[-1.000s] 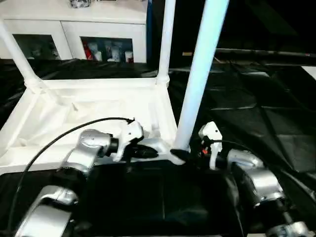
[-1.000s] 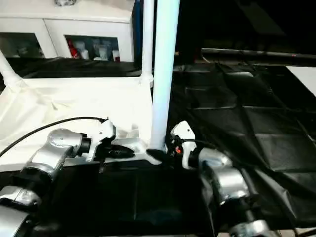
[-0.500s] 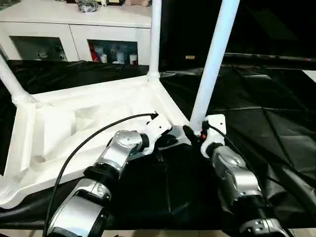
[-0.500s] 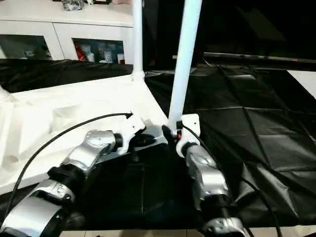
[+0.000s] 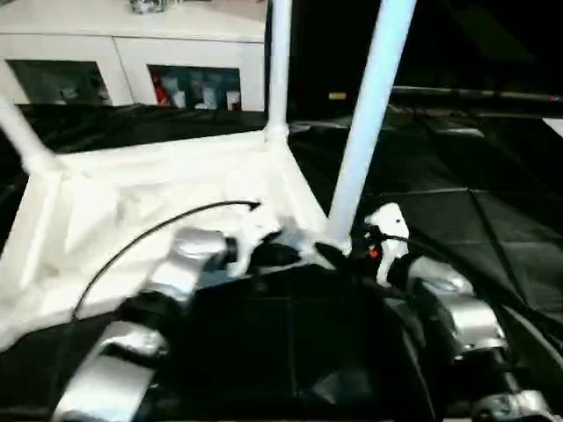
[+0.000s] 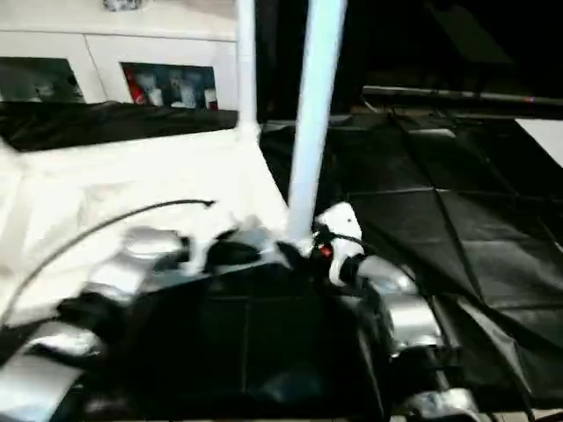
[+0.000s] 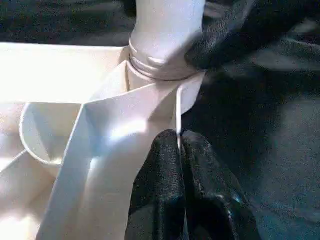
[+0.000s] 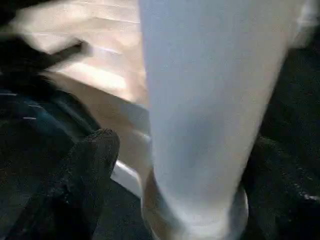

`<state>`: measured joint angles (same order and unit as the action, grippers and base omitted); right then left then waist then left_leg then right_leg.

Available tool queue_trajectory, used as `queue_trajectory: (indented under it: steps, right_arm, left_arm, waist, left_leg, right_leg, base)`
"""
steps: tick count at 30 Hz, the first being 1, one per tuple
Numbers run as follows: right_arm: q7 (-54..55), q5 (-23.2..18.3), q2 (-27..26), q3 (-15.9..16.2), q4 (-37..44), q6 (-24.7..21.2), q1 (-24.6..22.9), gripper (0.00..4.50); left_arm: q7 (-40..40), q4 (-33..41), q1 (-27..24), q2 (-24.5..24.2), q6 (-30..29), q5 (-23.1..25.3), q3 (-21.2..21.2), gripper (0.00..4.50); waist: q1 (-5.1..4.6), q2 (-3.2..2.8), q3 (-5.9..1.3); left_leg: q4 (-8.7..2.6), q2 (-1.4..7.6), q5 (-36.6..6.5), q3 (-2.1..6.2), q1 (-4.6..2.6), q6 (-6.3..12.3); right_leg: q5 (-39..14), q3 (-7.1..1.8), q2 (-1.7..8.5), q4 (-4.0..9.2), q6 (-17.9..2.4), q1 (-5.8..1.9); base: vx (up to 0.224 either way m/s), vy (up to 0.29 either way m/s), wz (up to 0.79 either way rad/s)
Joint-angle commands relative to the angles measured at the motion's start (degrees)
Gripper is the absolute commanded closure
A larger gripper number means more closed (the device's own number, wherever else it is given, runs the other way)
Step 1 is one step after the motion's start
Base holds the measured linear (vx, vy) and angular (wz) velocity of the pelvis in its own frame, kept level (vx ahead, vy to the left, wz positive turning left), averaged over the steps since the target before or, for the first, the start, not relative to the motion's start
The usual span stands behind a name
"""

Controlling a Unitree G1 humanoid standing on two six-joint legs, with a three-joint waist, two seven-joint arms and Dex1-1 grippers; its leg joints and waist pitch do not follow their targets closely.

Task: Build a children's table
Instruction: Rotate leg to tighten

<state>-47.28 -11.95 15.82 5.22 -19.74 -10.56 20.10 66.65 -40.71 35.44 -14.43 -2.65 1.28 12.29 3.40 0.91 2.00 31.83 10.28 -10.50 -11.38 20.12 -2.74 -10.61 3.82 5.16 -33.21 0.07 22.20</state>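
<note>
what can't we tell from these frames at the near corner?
- Left gripper: head views motion-blurred; wrist view shows it shut on the table top's rim.
- Right gripper: fingers straddle the leg, which hides any contact.
- Leg seating in the corner socket: a black finger covers part.

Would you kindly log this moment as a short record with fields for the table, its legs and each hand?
table top: white table top lies upside down on the black-covered work table
legs: near leg and far leg stand upright in corner sockets; another leg slants at the left
left hand: left hand shut on the table top's thin rim beside the near leg
right hand: right hand fingers either side of the near leg's base
</note>
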Motion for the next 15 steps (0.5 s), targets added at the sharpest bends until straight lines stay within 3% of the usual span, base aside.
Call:
queue_trajectory:
  steps: [1, 4, 5, 8, 9, 10, 11, 15]
  right_arm:
    - [-5.0, -2.2, 1.4, 0.2, 1.9, -1.8, -0.2, 0.64]
    - [-7.2, -3.1, 2.3, 0.4, 2.0, -2.3, -0.1, 0.64]
    - [-8.5, -3.5, 2.8, 1.0, 2.1, -2.6, -0.1, 0.81]
    - [-10.5, -3.3, 3.7, 2.4, 2.1, -2.9, -0.2, 1.09]
    - [-11.9, -2.8, 4.3, 3.4, 2.3, -3.2, -0.5, 1.09]
    - [-12.5, -2.6, 4.5, 3.8, 2.3, -3.2, -0.6, 1.18]
    - [-13.1, -2.3, 4.7, 4.1, 2.4, -3.3, -0.7, 1.25]
    - [-13.6, -1.9, 4.9, 4.3, 2.0, -3.1, -0.7, 1.54]
  left_arm:
    - [6.4, 0.7, -2.8, -1.3, -1.9, -2.3, 1.1, 4.50]
    - [8.3, 1.4, -3.4, -3.0, -2.8, -2.9, 1.1, 4.50]
    - [9.0, 1.8, -3.8, -3.8, -2.9, -3.1, 1.1, 4.50]
    - [9.6, 2.1, -4.3, -4.9, -3.1, -3.3, 0.9, 4.50]
    - [9.8, 2.8, -4.9, -5.5, -3.4, -3.4, 0.6, 4.50]
    - [9.9, 3.1, -5.1, -5.7, -3.6, -3.4, 0.5, 4.50]
    - [9.9, 3.7, -5.3, -5.9, -4.0, -3.4, 0.4, 4.50]
    - [10.0, 4.4, -5.7, -6.2, -4.5, -3.5, 0.4, 4.50]
  waist:
    - [0.22, 0.81, -2.91]
    - [0.51, 0.49, -2.96]
    - [0.47, 0.86, -2.94]
    - [0.49, 0.62, -2.65]
    - [0.40, 1.07, -2.63]
    - [0.33, 0.96, -2.46]
    - [0.25, 1.28, -2.50]
    - [0.15, 1.22, -2.55]
  left_leg:
    - [-2.97, 3.37, -8.6, 1.16, -0.11, 5.40]
    - [-2.78, 3.41, -6.5, 0.96, -0.02, 6.28]
    - [-2.73, 3.39, -6.7, 0.87, -0.03, 6.31]
    - [-2.95, 3.45, -9.4, 0.91, 0.01, 5.07]
    - [-2.90, 3.38, -10.4, 0.95, 0.07, 4.45]
    - [-3.09, 3.42, -11.3, 1.04, 0.07, 3.81]
    - [-3.07, 3.41, -11.6, 1.03, 0.00, 3.55]
    - [-3.09, 3.39, -10.9, 1.13, -0.16, 3.14]
  right_leg:
    - [-7.1, -2.78, 3.75, 2.99, -14.2, -2.17]
    - [-2.8, -2.53, 3.49, 2.27, -15.9, -2.33]
    - [-2.9, -2.50, 3.50, 2.32, -16.0, -2.34]
    - [-7.5, -2.50, 3.66, 2.73, -15.3, -2.31]
    - [-9.8, -2.55, 3.83, 2.85, -14.6, -2.34]
    - [-12.6, -2.65, 3.95, 3.21, -13.8, -2.22]
    - [-13.4, -2.65, 3.92, 3.28, -13.5, -2.21]
    - [-13.5, -2.80, 3.86, 3.23, -12.9, -2.03]
  base:
    - [0.000, 0.000, 0.00]
    - [0.000, 0.000, 0.00]
    - [0.000, 0.000, 0.00]
    - [0.000, 0.000, 0.00]
    - [0.000, 0.000, 0.00]
    - [0.000, 0.000, 0.00]
    - [0.000, 0.000, 0.00]
    - [0.000, 0.000, 0.00]
